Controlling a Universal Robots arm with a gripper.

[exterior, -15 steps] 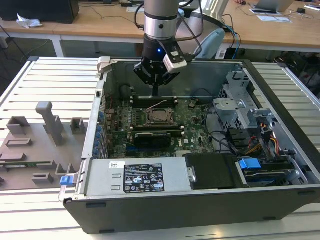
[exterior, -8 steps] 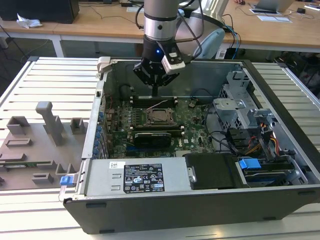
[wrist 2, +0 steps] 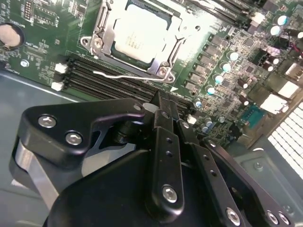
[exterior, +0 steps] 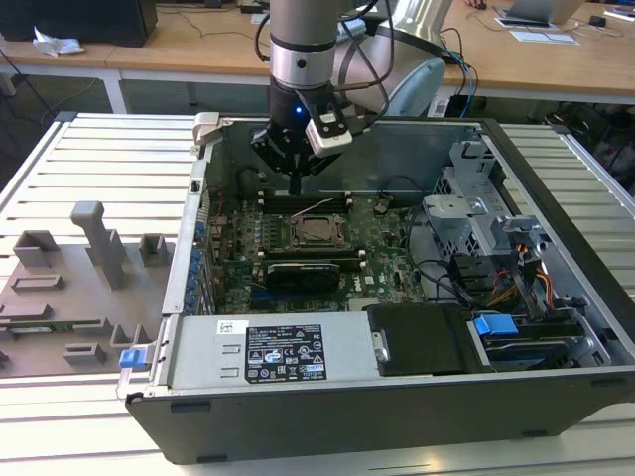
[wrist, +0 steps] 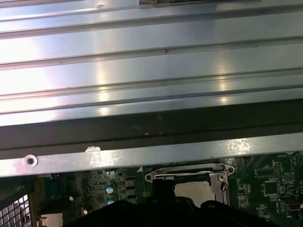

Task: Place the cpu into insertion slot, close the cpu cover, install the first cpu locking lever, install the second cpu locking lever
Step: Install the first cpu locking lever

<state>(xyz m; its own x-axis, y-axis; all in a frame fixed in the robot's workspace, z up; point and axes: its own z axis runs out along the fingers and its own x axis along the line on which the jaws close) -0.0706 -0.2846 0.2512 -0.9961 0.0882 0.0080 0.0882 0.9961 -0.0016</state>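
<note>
While the arm hangs over an open PC case, these are the parts on show:

Setting: open computer case (exterior: 556,392) lies on its side on a slatted metal counter (exterior: 99,159); grey plastic fixture tray (exterior: 69,288) sits on the counter toward the exterior view's left.

Arm: silver and black robot arm (exterior: 303,50) comes down from above into the case, over the far edge of the motherboard (exterior: 382,248).

End effector: black end effector (exterior: 296,186), fingers (wrist 2: 163,111) pressed together into one narrow tip, pinching nothing. Tip hovers above the memory slots (wrist 2: 102,78), just beside the socket, w/o clear contact.

Cpu: cpu (wrist 2: 137,30) w/ pale metal top sits flat inside the insertion slot (exterior: 317,232), near the board's middle; also seen in the first wrist view (wrist: 194,188).

Cpu cover: silvery cpu cover (wrist 2: 102,33) lies down around the chip, window framing the metal top.

Lever: thin wire locking lever (wrist 2: 130,75) runs along the socket side nearest the end effector, over the memory slots; can't tell whether it's hooked.

Other: dark expansion card (exterior: 303,276) just beyond the socket on the near side; power supply (exterior: 268,352) along the case's near wall.
</note>
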